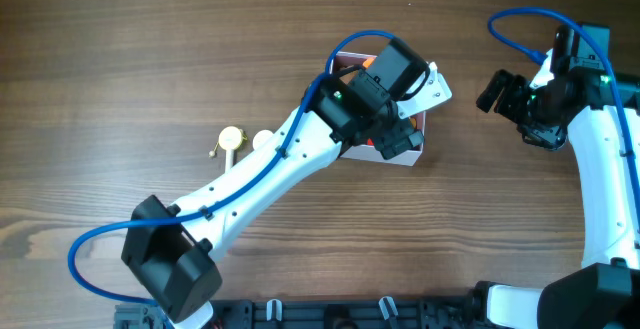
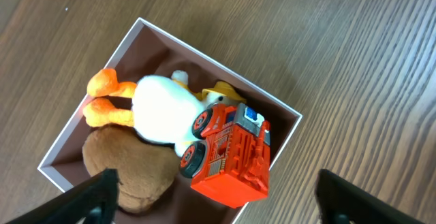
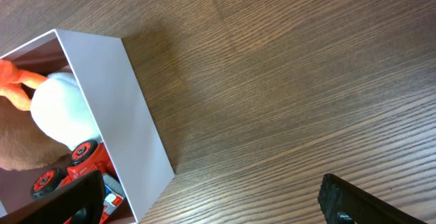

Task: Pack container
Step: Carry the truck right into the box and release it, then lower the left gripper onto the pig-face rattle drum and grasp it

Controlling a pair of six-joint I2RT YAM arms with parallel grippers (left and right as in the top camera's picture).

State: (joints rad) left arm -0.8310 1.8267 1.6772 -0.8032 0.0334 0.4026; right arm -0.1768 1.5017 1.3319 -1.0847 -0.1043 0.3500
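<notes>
The container [image 2: 269,98] is a square box with white walls and a dusty pink inside. It holds a white plush duck [image 2: 160,108] with orange feet, a brown plush [image 2: 126,166] and a red toy fire truck [image 2: 231,152]. My left gripper [image 2: 218,210] hovers open and empty right above it, and in the overhead view [image 1: 390,119] it hides most of the container [image 1: 345,62]. My right gripper [image 3: 218,207] is open and empty over bare table just right of the container's white wall [image 3: 116,108]. It is also in the overhead view [image 1: 497,91].
Two small cream-yellow toys [image 1: 232,139] [image 1: 263,140] lie on the wooden table left of the container, next to the left arm. The right arm stands along the table's right edge.
</notes>
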